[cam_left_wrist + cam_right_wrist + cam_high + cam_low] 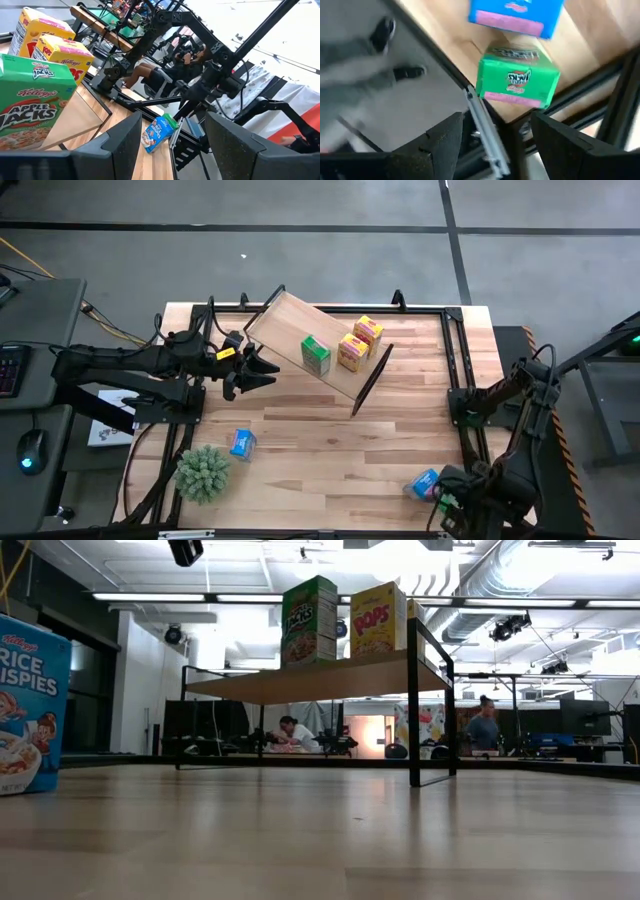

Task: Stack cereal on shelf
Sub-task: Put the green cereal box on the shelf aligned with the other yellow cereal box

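Three cereal boxes (340,348) stand on the shelf (285,320), two yellow, one green.

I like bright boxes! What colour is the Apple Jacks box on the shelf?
Green. The Apple Jacks box shows best in the left wrist view.

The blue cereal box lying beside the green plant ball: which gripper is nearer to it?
Left. The left gripper hovers just beyond the blue box, by the shelf; the right gripper sits across the table.
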